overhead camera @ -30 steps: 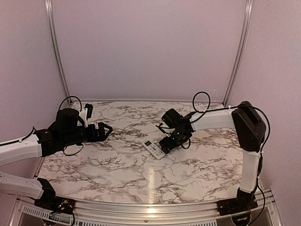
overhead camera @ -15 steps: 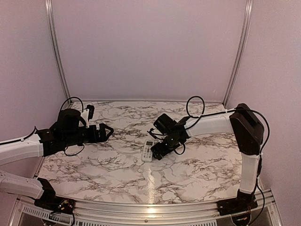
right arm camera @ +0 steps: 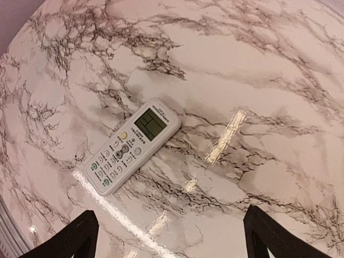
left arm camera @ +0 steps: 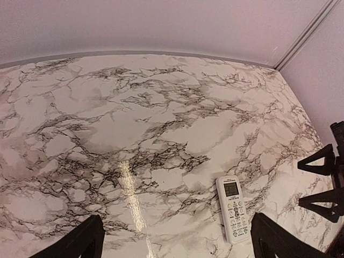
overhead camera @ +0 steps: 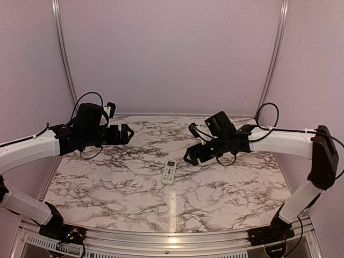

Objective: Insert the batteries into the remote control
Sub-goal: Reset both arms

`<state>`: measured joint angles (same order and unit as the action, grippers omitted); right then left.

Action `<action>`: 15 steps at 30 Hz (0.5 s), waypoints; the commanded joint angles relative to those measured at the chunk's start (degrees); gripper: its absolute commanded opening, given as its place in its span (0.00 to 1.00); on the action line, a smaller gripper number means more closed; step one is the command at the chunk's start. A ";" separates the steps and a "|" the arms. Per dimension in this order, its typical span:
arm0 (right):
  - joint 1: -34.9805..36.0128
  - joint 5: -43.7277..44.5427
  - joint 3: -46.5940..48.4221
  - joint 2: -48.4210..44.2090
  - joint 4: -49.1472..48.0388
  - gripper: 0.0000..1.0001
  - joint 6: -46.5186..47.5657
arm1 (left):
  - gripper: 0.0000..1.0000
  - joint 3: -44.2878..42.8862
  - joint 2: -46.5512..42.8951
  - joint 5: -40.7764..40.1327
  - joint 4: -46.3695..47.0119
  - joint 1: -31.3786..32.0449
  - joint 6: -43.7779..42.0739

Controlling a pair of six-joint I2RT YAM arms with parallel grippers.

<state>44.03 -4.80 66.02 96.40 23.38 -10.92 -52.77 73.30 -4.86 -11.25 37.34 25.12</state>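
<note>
**A:** Start with the setting. What does the overhead view show?

**B:** A white marble surface (overhead camera: 118,188) with dark veins, closed in by pale lilac walls (overhead camera: 172,54) with metal rails (overhead camera: 63,59) in the back corners. The remote control (overhead camera: 170,172) lies flat near the middle, buttons up, with its screen end toward the far wall.

**A:** And the arms?

**B:** Both are off the surface. The left claw (overhead camera: 127,134) hangs over the far left part and points toward the centre. The right claw (overhead camera: 189,157) hangs just right of the remote and beyond it, tilted down toward it. Neither touches it.

**A:** What about the left wrist view?

**B:** Its two black fingers (left arm camera: 80,244) sit in the bottom corners, spread wide with nothing held between them, so that claw is open and empty. The remote control (left arm camera: 233,215) is at the lower right, near the right-hand finger, with its screen away from the camera. The right claw (left arm camera: 299,183) comes in at the right edge, its two triangular fingertips apart, beside the remote but clear of it.

**A:** And the right wrist view?

**B:** It looks down at the marble. The fingers (right arm camera: 75,239) are again in the bottom corners, set wide and holding nothing, so this claw is open too. The remote control (right arm camera: 133,145) lies on a diagonal left of centre, beyond the fingertips. Its greenish-grey screen (right arm camera: 150,124) is at the upper right end, and the rows of buttons run down to the lower left. Light glares off the marble beside it.
</note>
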 commanded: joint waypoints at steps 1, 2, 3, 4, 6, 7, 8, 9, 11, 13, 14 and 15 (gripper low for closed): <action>-7.93 -3.73 -6.31 -11.28 -9.96 0.93 -1.66 | 0.99 -5.53 2.13 -2.79 -5.38 -4.50 -4.44; -9.63 -3.89 -7.94 -13.94 -11.44 0.95 -1.57 | 0.99 -6.13 2.46 -2.53 -5.60 -5.95 -4.80; -11.73 -4.91 -9.33 -15.60 -12.57 0.96 -1.57 | 0.99 -6.42 2.73 -2.24 -5.70 -7.30 -5.02; -13.70 -6.17 -10.57 -16.87 -13.68 0.96 -1.73 | 0.99 -6.42 2.93 -1.79 -5.64 -8.64 -5.11; -17.02 -6.74 -13.24 -18.88 -16.48 0.97 -1.83 | 0.99 -5.48 3.23 -1.39 -5.30 -10.85 -5.39; -17.74 -7.09 -14.62 -19.53 -17.28 0.97 -1.85 | 0.99 -4.53 3.23 -1.12 -4.97 -11.83 -5.35; -19.01 -7.41 -15.91 -19.93 -18.85 0.98 -1.86 | 0.99 -3.37 3.14 -1.12 -4.48 -12.41 -5.47; -19.80 -7.65 -17.62 -20.09 -20.39 0.98 -1.94 | 0.99 -1.79 2.92 -1.38 -3.62 -12.86 -5.44; -21.05 -9.22 -20.64 -19.85 -22.79 0.98 -2.47 | 0.99 1.16 2.38 -1.63 -2.07 -13.43 -5.04; -21.35 -9.97 -23.37 -19.44 -26.35 0.99 -2.90 | 0.99 3.65 1.64 -2.27 -1.03 -13.52 -4.00; -21.35 -10.34 -24.58 -19.29 -27.37 0.99 -3.16 | 0.99 4.92 1.14 -2.12 -0.24 -13.46 -3.52; -21.35 -10.85 -25.63 -19.15 -28.29 0.99 -3.16 | 0.99 6.22 0.61 -1.87 0.33 -13.48 -2.93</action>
<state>23.14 -12.43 43.40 76.62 1.87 -12.88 -50.87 75.66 -6.48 -12.69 24.03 21.17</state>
